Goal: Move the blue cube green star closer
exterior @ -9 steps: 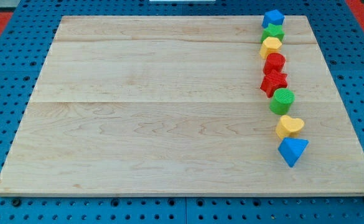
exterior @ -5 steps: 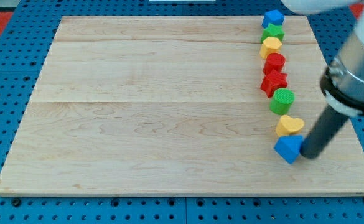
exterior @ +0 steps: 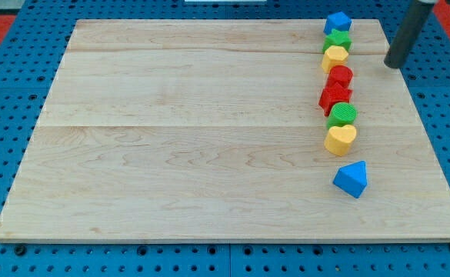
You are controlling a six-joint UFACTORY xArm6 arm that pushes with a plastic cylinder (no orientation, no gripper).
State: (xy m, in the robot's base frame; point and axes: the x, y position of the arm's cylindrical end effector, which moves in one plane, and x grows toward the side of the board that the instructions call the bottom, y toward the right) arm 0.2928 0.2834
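Note:
The blue cube (exterior: 337, 21) sits at the board's top right corner, with the green star (exterior: 337, 39) touching it just below. My tip (exterior: 391, 65) is at the right of the board, to the right of the yellow block (exterior: 335, 57) and below-right of the blue cube, apart from all blocks. The rod rises to the view's top right.
Below the green star runs a column: the yellow block, a red block (exterior: 339, 75), a red star (exterior: 335, 98), a green cylinder (exterior: 343, 115), a yellow heart (exterior: 341, 139). A blue triangular block (exterior: 351, 178) lies apart lower down. The wooden board (exterior: 194, 138) lies on a blue pegboard.
My tip moved from beside the blue triangular block up to the top right. The yellow heart, green cylinder and red star shifted up-left; the blue triangular block moved slightly left.

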